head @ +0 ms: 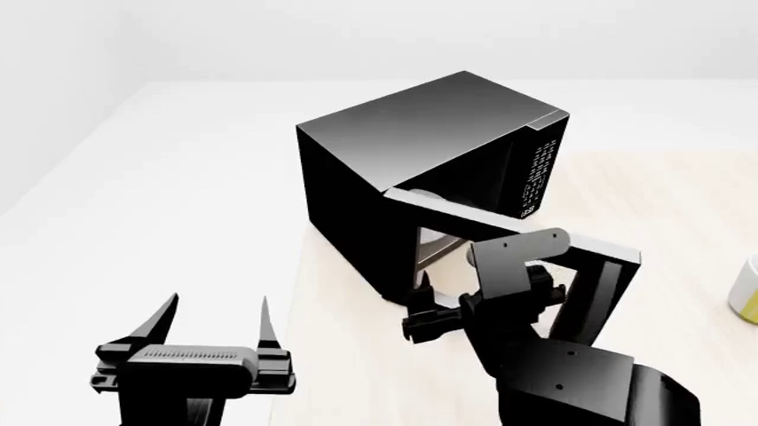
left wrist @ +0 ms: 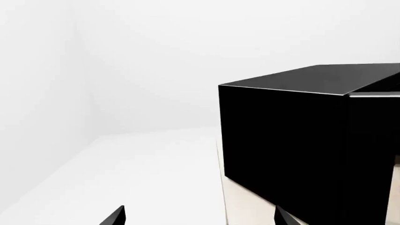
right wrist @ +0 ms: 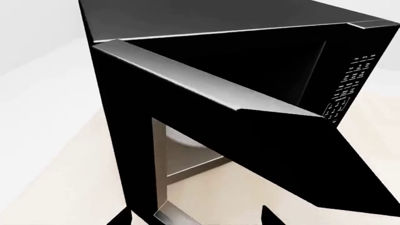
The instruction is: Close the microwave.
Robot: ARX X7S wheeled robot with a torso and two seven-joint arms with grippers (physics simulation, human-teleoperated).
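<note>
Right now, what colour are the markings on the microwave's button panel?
White, on the black button panel of the microwave; clearest in the right wrist view.

Left claw (head: 211, 333): matte black, two thin tapered pointed fingers, ribbed grille strip across wide base. Right claw (head: 417, 306): black, blocky; arm of boxy angular black segments, small pale screw dots.

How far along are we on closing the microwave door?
Nothing is finished: the microwave has its door swung partly open, the cavity showing behind it. In hand: the right gripper sits by the door's outer face, open. The left gripper hangs open, away from it. Left: push the door fully shut.
</note>
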